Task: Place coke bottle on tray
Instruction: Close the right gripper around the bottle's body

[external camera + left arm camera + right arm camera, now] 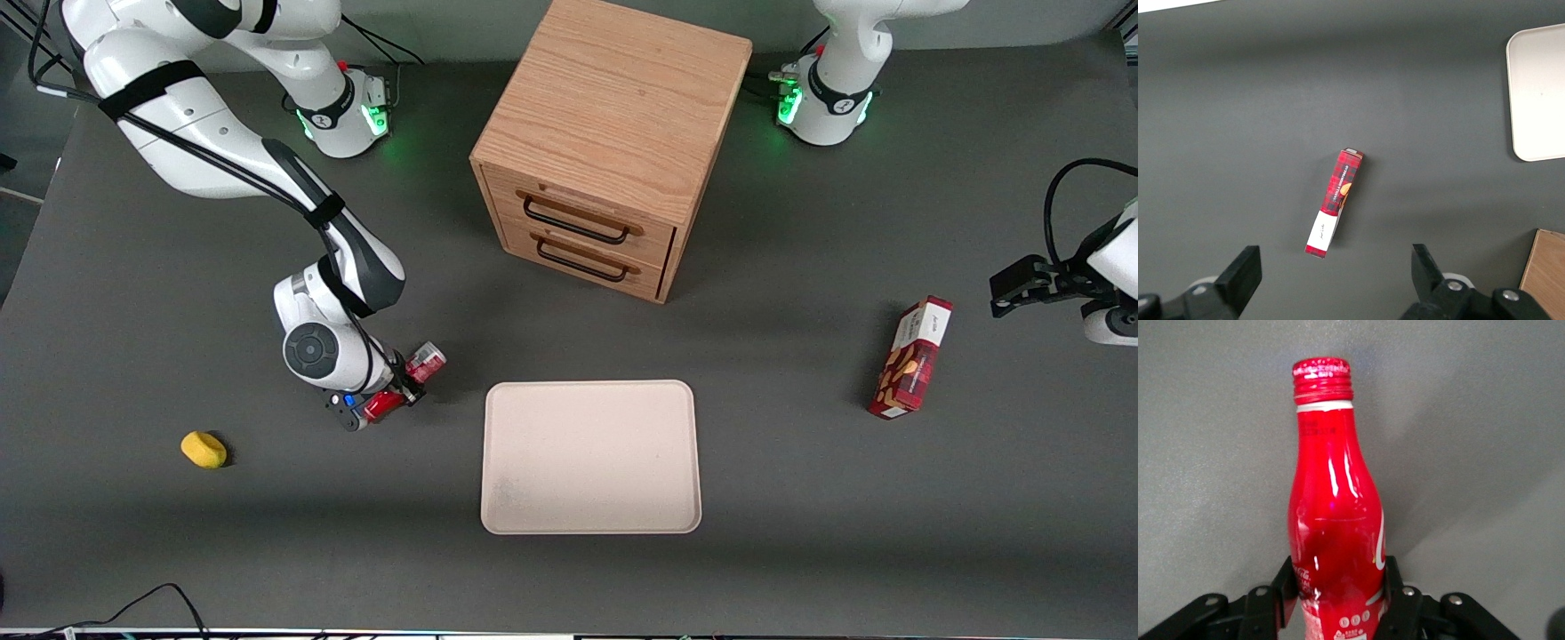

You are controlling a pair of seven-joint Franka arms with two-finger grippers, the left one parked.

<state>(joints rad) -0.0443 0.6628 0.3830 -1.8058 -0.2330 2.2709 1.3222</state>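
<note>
Tray [590,524]: nothing on it, lies near the gripper.
Gripper [397,385]: squeezes the coke bottle [425,363], over the table [133,311].
Drawer cabinet [613,142]: both drawers closed, farther from the front camera.

One coke bottle [404,382], one tray [590,457], one snack box [911,358], one drawer cabinet [605,142], one yellow lemon [204,449]
</note>
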